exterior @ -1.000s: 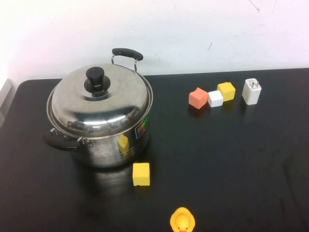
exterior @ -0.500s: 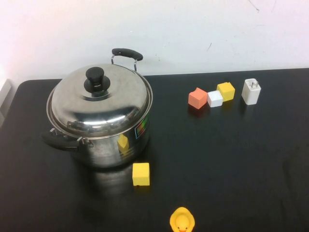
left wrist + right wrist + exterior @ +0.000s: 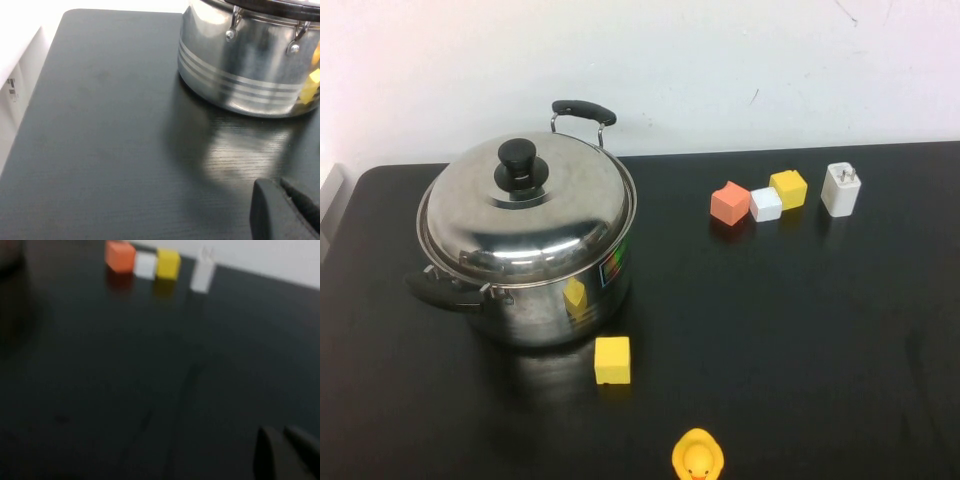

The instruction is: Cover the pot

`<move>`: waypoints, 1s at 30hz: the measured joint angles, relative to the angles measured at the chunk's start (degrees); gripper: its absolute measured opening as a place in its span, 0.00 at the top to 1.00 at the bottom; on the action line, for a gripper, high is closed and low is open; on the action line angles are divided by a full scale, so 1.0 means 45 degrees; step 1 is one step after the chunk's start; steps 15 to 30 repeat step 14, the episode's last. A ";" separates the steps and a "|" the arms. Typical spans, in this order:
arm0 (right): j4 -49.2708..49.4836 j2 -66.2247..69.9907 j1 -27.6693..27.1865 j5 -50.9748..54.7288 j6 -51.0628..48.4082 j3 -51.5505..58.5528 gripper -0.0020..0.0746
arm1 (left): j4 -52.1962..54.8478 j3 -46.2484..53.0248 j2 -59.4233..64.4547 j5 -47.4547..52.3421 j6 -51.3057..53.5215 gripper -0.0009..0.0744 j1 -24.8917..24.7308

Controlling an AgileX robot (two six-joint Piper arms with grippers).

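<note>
On the left half of the black table [image 3: 800, 340] stands the pot [image 3: 545, 300], upright, its axis vertical, with the domed steel lid [image 3: 525, 215] already seated squarely on its rim and the black knob [image 3: 517, 165] pointing straight up. The pot's two black side handles lie on a diagonal line: one sticks out toward the near left [image 3: 440, 290], the other toward the far right by the wall [image 3: 583, 108], and its colourful sticker [image 3: 613, 267] faces the near right. Judging from this, the covering step looks finished, and the next move calls for little more than keeping both arms clear of the pot. Just right of the pot's base sits a yellow cube [image 3: 612, 360], with a rubber duck [image 3: 698, 457] nearer the front edge. Well to the right of the pot, an orange cube [image 3: 730, 203], a white cube [image 3: 766, 204], another yellow cube [image 3: 788, 188] and a white plug adapter [image 3: 841, 189] form a row. Neither arm appears in the high view. The left gripper [image 3: 287, 210] hangs high over bare table beside the pot's left wall, its dark fingertips close together. The right gripper [image 3: 285, 452] hovers over bare table near the row of cubes; its fingers are nearly closed.
</note>
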 joint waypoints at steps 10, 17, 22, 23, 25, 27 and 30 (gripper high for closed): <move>-0.1214 -0.0073 -0.0281 -0.0022 0.1948 0.0000 0.95 | 0.0000 0.0000 0.0000 0.0000 0.0000 0.99 0.0000; -0.1559 -0.0073 -0.0751 0.0005 0.2877 0.0000 0.95 | 0.0000 0.0000 0.0000 0.0000 0.0000 0.99 0.0000; -0.1559 -0.0073 -0.0751 0.0005 0.2877 0.0000 0.95 | 0.0000 0.0000 0.0000 0.0000 0.0000 0.99 0.0000; -0.1559 -0.0073 -0.0751 0.0005 0.2877 0.0000 0.95 | 0.0000 0.0000 0.0000 0.0000 0.0000 0.99 0.0000; -0.1559 -0.0073 -0.0751 0.0005 0.2877 0.0000 0.95 | 0.0000 0.0000 0.0000 0.0000 0.0000 0.99 0.0000; -0.1559 -0.0073 -0.0751 0.0005 0.2877 0.0000 0.95 | 0.0000 0.0000 0.0000 0.0000 0.0000 0.99 0.0000; -0.1559 -0.0073 -0.0751 0.0005 0.2877 0.0000 0.95 | 0.0000 0.0000 0.0000 0.0000 0.0000 0.99 0.0000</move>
